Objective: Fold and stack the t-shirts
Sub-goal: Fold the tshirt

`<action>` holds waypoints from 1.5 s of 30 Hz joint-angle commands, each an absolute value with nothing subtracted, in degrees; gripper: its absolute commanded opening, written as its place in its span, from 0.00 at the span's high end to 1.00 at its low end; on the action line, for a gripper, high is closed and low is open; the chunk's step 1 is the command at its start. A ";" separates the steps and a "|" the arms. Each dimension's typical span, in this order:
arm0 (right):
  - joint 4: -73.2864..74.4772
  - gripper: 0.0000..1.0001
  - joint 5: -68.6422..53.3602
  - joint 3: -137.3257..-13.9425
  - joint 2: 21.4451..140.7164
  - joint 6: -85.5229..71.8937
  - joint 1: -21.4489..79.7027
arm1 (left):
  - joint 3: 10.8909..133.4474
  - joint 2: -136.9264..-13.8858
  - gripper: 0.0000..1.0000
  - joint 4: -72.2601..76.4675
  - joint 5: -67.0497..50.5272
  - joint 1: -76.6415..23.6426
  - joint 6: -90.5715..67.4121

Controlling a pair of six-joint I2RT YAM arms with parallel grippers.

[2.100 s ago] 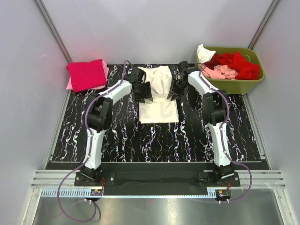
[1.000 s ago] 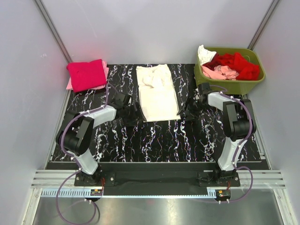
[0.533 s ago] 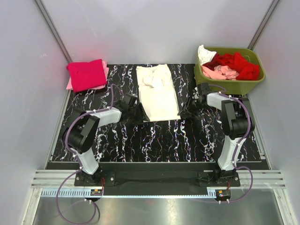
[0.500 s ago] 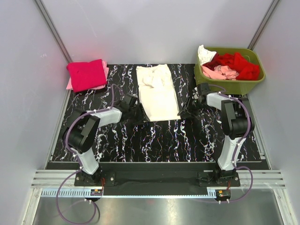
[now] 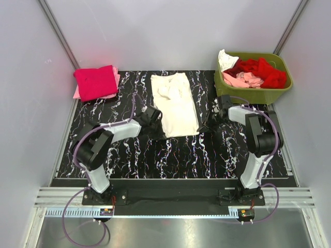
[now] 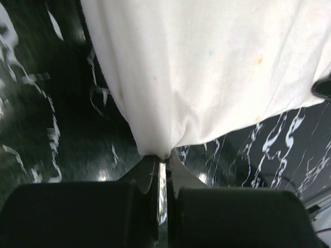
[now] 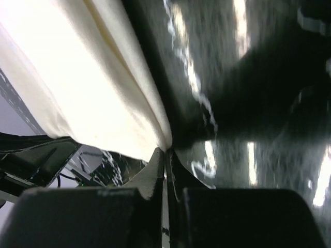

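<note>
Though rumpled at its far end, cream-white t-shirt [image 5: 176,106]: one, a long folded strip, middle of desk [image 5: 170,155].
Left jaws: pinched shut on its near-left corner.
Right jaws: pinched shut on its near-right corner.
Far-left stack: two, magenta-red tee [image 5: 94,81] over pale pink tee [image 5: 77,94].
Bin [image 5: 253,95]: one, holding heaped tees [image 5: 256,70].

Olive bin [image 5: 249,95] sits at the far right corner; black marbled mat [image 5: 181,155] spread across the middle; plain grey walls [image 5: 170,31] all round.
</note>
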State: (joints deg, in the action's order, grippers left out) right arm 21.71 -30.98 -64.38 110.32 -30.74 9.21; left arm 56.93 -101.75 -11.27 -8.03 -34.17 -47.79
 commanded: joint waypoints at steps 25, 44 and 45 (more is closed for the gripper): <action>44.83 1.00 -29.28 -55.34 59.92 -45.88 19.07 | 55.89 -58.27 0.93 -47.81 13.45 -58.20 -58.99; 45.26 1.00 -25.66 -83.14 89.11 -38.59 15.82 | 73.38 -74.88 0.93 -44.48 0.35 -34.64 -39.29; 45.09 1.00 -25.84 -83.75 89.99 -38.50 15.47 | 73.65 -75.49 0.93 -44.21 -1.13 -34.02 -39.03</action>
